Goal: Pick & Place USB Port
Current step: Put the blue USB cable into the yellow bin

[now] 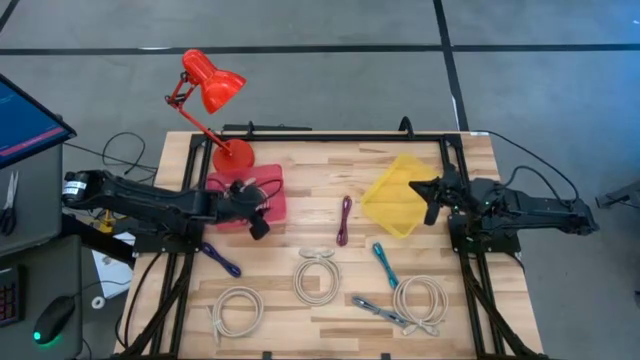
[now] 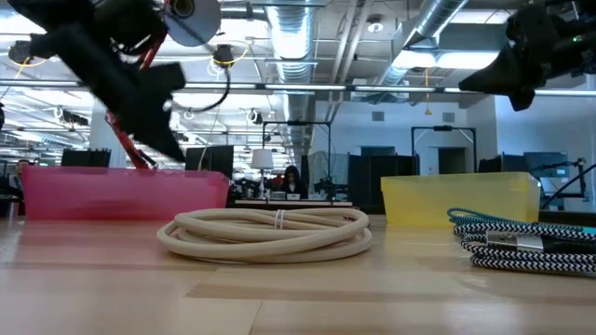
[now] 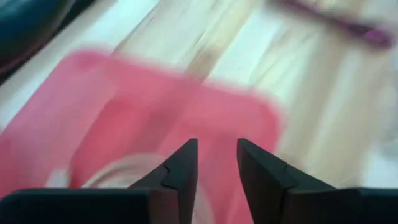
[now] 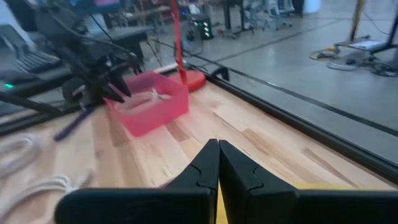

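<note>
A white cable [image 4: 151, 96] lies coiled in the pink bin [image 1: 246, 197] at the desk's [image 1: 320, 170] left side, beside the red lamp's [image 1: 212, 82] base. The left arm reaches in from the left, stretched low across the desk edge, its claw [image 1: 258, 222] poised over the bin's near rim; in its wrist view the fingers [image 3: 180, 171] stand a little apart with nothing between them. The right arm waits at the right edge, its claw [image 1: 432, 190] shut and empty above the yellow bin [image 1: 398, 195]. On the bare wood lie a purple cable [image 1: 344, 220], a teal cable [image 1: 384, 265], and white coils [image 1: 318, 276].
</note>
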You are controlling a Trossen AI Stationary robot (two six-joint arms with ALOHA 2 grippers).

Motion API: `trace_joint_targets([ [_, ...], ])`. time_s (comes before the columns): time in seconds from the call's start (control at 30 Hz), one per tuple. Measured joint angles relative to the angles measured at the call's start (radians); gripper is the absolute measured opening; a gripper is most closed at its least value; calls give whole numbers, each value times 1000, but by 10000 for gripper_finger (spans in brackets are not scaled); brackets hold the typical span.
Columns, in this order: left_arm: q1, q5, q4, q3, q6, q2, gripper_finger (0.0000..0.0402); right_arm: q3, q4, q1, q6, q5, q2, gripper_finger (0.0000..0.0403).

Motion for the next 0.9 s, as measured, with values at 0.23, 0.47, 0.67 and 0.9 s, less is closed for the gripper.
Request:
trace_joint_targets([
  [0.23, -4, 79, 147, 56, 131, 0, 83, 0, 84, 36, 0, -45, 0, 0],
  [0.47, -73, 83, 200, 70, 194, 0, 68, 0, 76, 105, 0, -86, 0, 0],
  [0.67, -112, 40, 200, 70, 194, 0, 56, 0, 33, 187, 120, -80, 38, 0],
  [0.9, -116, 36, 199, 70, 194, 0, 46, 4, 26, 279, 285, 36, 200, 0],
])
